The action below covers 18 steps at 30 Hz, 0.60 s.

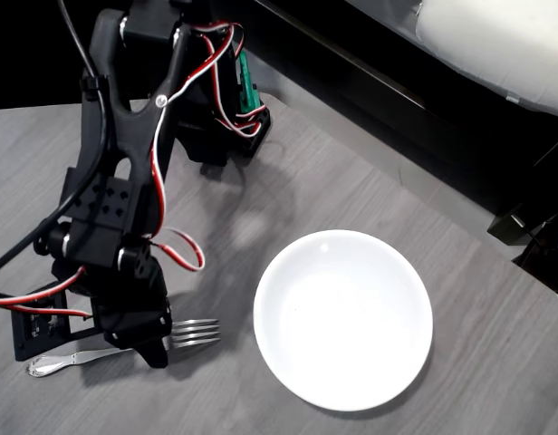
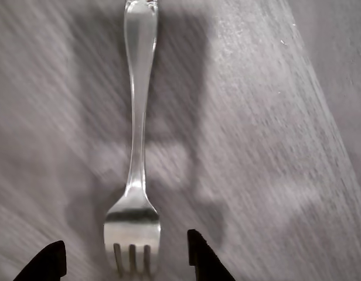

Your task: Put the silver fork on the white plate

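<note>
The silver fork (image 1: pixel 196 333) lies flat on the grey table at the lower left of the overhead view, tines pointing right toward the white plate (image 1: pixel 342 317), ornate handle tip at the far left. The plate sits bare, a short gap to the right of the tines. My gripper (image 1: pixel 150 346) hangs over the fork's neck and hides its middle. In the wrist view the fork (image 2: pixel 136 146) runs up the picture, and its tines sit between my two black fingertips (image 2: pixel 203 257). The gripper (image 2: pixel 125 263) is open, straddling the fork head without closing on it.
The arm's base and cables (image 1: pixel 184 82) stand at the upper left. The small black board (image 1: pixel 39 323) just left of the gripper is my wrist camera's mount, fixed to the gripper. The table edge (image 1: pixel 415 181) runs diagonally across the upper right, with dark space beyond.
</note>
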Available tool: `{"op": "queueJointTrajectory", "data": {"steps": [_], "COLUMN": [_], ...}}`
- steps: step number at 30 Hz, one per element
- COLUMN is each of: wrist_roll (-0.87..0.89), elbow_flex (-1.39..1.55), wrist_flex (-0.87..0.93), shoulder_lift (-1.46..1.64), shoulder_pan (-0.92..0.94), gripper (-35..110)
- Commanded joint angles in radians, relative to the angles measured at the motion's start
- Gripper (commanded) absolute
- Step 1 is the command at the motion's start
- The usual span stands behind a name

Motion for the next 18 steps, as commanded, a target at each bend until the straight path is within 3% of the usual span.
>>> {"op": "queueJointTrajectory", "data": {"steps": [1, 18], "wrist_roll": [-0.009, -0.009], "elbow_flex": [-0.051, -0.087], "wrist_flex": [-0.008, -0.041], "shoulder_lift": [-0.018, -0.089], "shoulder_pan": [-0.009, -0.026], "gripper": [23, 21]}}
